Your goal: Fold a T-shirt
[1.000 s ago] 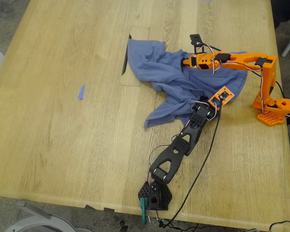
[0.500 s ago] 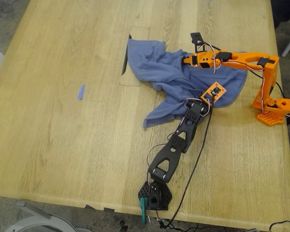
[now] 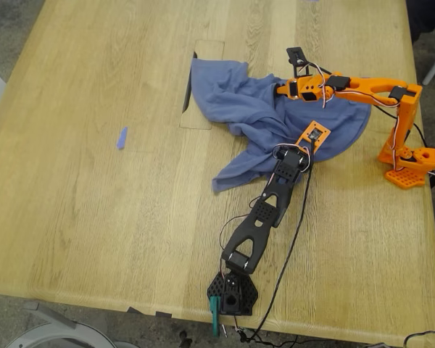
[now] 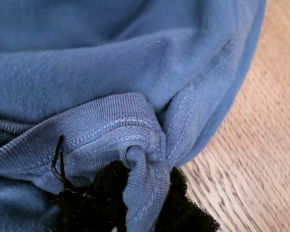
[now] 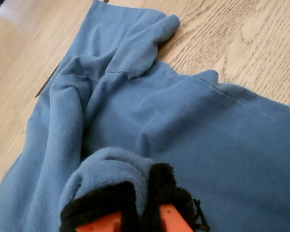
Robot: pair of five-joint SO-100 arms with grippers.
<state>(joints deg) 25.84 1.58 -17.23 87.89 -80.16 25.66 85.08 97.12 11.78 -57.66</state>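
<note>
Light wood table: crumpled T-shirt, blue tape scrap, two arm bases on it.

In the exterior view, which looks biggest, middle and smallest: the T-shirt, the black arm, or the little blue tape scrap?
1. T-shirt, covering the most area.
2. Black arm, long but thinner.
3. Blue tape scrap, tiny.

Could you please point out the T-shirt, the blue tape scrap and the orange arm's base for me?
T-shirt (image 3: 225, 98): exterior view, flat upper part.
Blue tape scrap (image 3: 122, 138): exterior view, its middle.
Orange arm's base (image 3: 413, 165): exterior view, its mounting block.
</note>
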